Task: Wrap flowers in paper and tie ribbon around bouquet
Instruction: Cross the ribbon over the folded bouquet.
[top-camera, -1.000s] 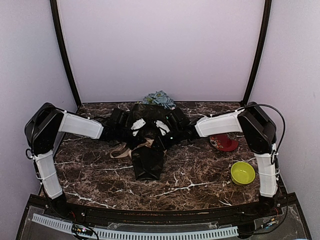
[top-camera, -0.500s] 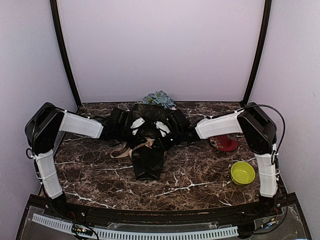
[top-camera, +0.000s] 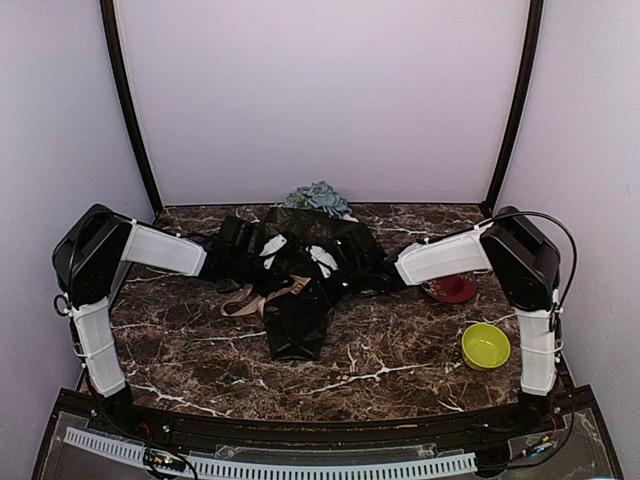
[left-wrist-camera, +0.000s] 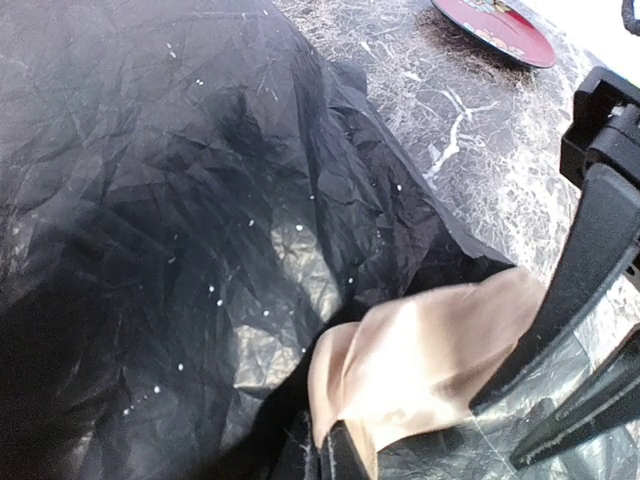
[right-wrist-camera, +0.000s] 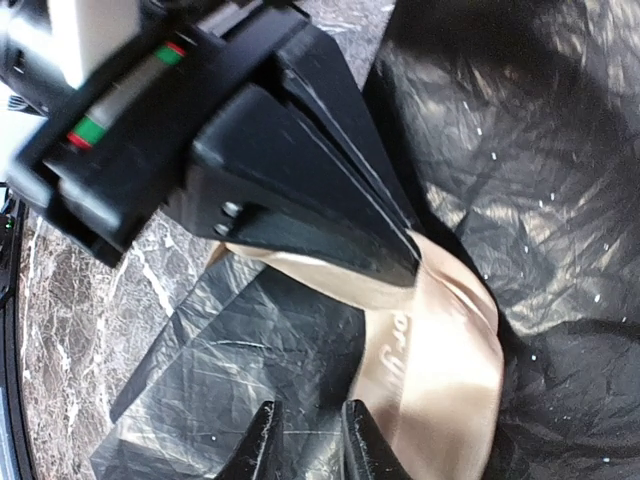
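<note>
The left end effector (right-wrist-camera: 408, 262) is clamped on a loop of the ribbon (right-wrist-camera: 430, 370) above the bouquet (top-camera: 298, 325) lying on the desk (top-camera: 190, 345), apparently to hold it taut so the right end effector (right-wrist-camera: 308, 445), slightly apart and empty just beside that loop, can take it for tying.

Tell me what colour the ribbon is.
The ribbon is a shiny beige-tan; the right wrist view shows it best.

top view looks down from behind; both wrist views press close on the same ribbon (left-wrist-camera: 420, 370)
</note>
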